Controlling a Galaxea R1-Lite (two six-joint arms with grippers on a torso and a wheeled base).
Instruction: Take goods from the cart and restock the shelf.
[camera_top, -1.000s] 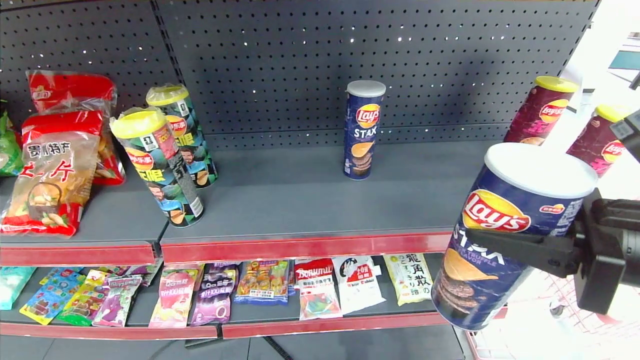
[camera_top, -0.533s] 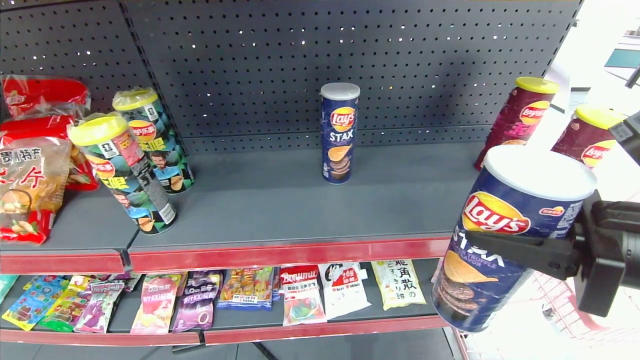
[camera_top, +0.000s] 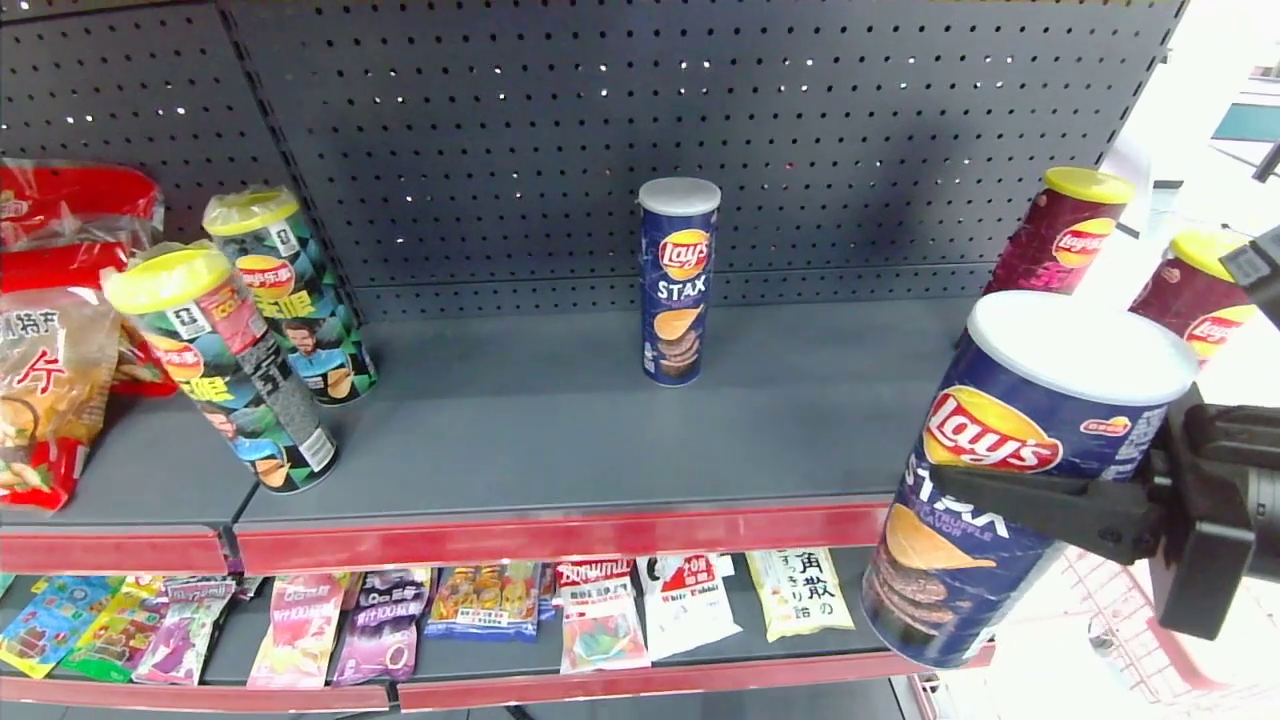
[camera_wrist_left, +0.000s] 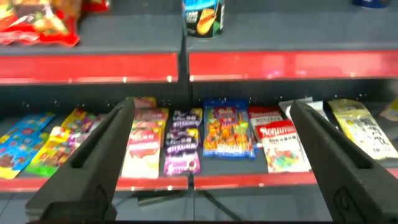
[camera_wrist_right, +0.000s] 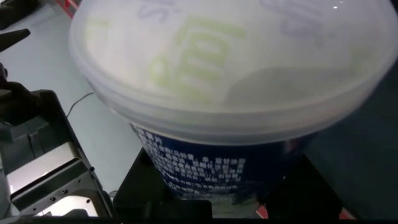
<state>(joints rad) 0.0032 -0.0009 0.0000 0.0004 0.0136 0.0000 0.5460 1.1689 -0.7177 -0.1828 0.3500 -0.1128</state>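
Against the earlier frames the whole head view is shifted, the shelf goods being displaced leftward and a little down; this is taken as a move of the camera, not of the goods, while the carried tube is kept at the same place in the picture.

The left gripper (camera_wrist_left: 211, 158) is held empty, its fingers (camera_wrist_left: 93, 162) spread wide, facing the lower shelf of flat coloured sachets (camera_wrist_left: 217, 134). On the grey metal shelf with the red edge strip (camera_top: 800, 420) are set, from the left, red plastic snack bags (camera_top: 50, 330), two teal-patterned tubes with yellow lids (camera_top: 215, 370), one dark blue cardboard crisp tube with a pale lid (camera_top: 678, 282) standing upright near the pegboard, and two maroon tubes with yellow lids (camera_top: 1065, 232).

At the right, a second dark blue crisp tube with a white lid (camera_top: 1040, 400) is clamped about its middle by the right gripper (camera_top: 1010, 470), slightly tilted, off the shelf's front edge and above the red wire cart (camera_top: 1130, 630).

The carrying step is judged to be in hand. A move inward over the bare shelf beside the matching tube is called for next, with the tube righted before release.
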